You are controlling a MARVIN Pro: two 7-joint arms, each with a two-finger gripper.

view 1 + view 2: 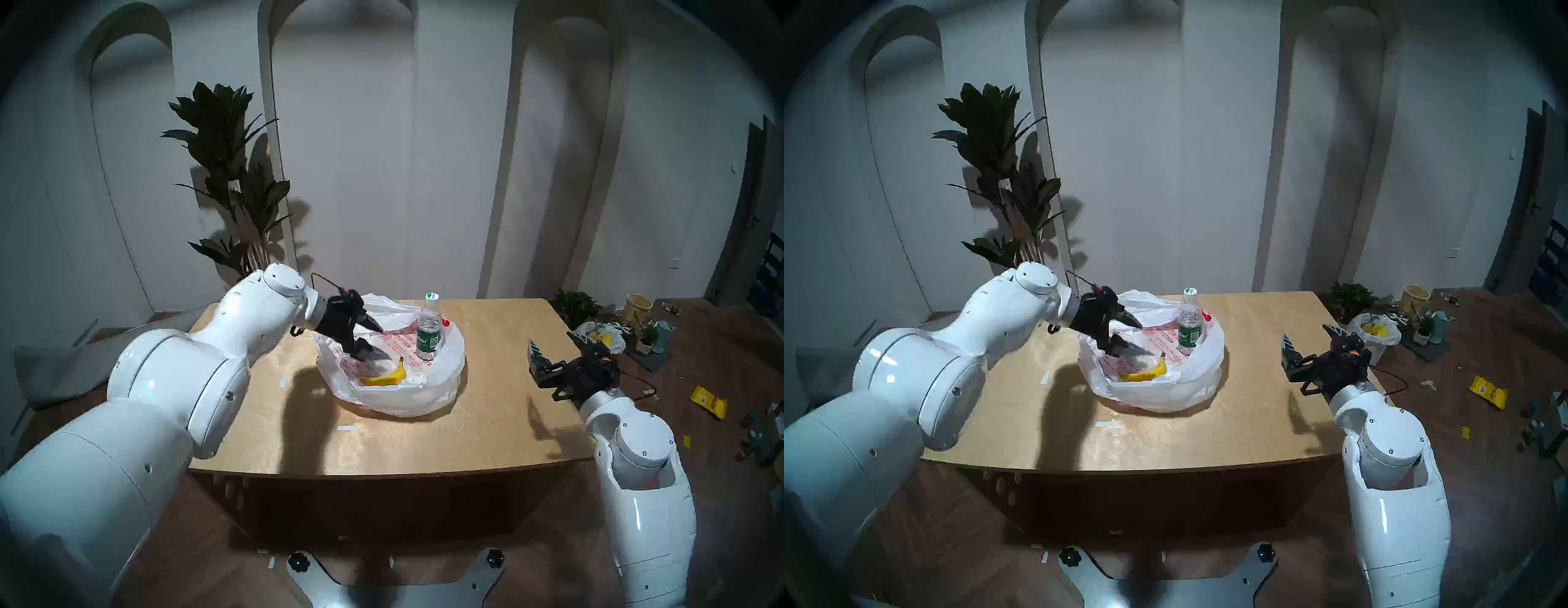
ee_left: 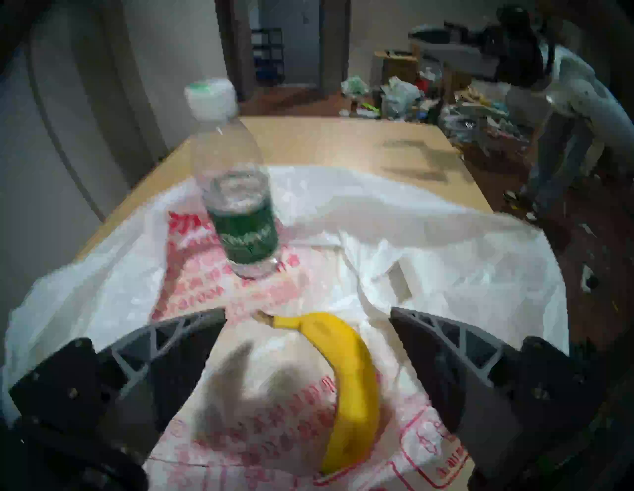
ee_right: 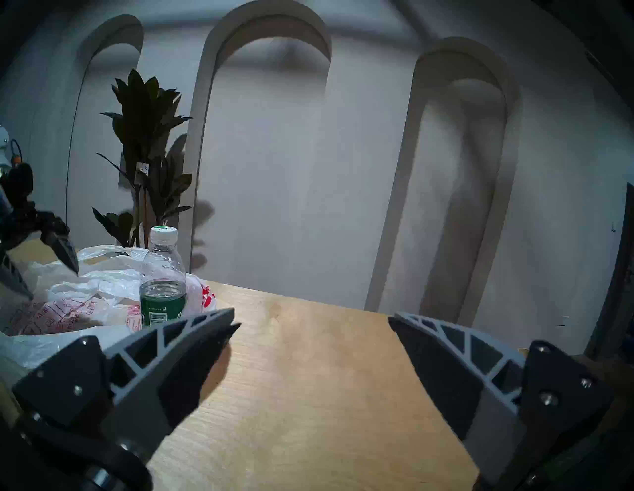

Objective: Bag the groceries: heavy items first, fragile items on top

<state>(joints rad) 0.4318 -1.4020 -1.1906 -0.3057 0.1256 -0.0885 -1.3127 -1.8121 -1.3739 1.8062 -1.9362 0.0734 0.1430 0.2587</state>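
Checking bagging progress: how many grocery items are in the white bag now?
2: water bottle upright at the bag's far side, banana lying near its front. None visibly hidden.

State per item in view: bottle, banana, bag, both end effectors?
water bottle: upright in the bag, capped, partly full
banana: lying flat in the bag beside the bottle, not held
shopping bag: on the table, mouth spread open
left end effector: open, empty, over the bag
right end effector: open, empty, off to the side
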